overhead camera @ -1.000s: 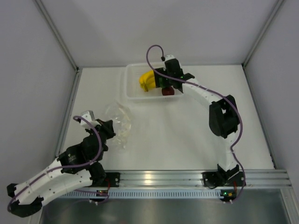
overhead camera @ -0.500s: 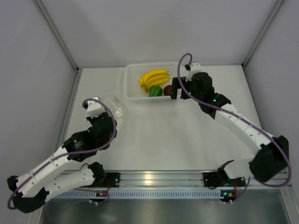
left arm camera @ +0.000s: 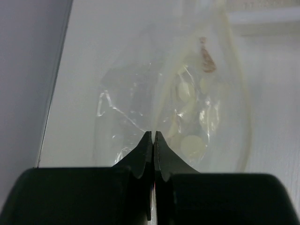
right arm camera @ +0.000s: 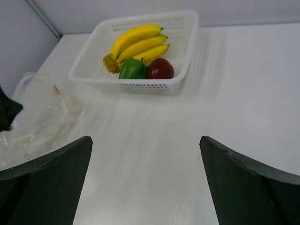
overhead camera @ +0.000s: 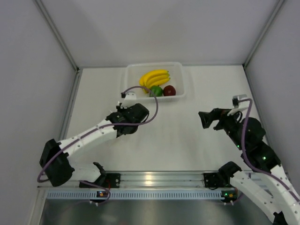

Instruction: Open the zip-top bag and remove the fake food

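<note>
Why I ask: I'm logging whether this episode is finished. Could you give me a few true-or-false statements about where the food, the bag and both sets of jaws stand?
1. The banana bunch, green pepper and red fruit all lie in the white basket. True.
2. The left jaws are open and empty. False: they are shut on a fold of the zip-top bag.
3. The right jaws are wide open, holding nothing. True.
4. The basket sits at the near edge. False: it stands at the far edge of the table.
</note>
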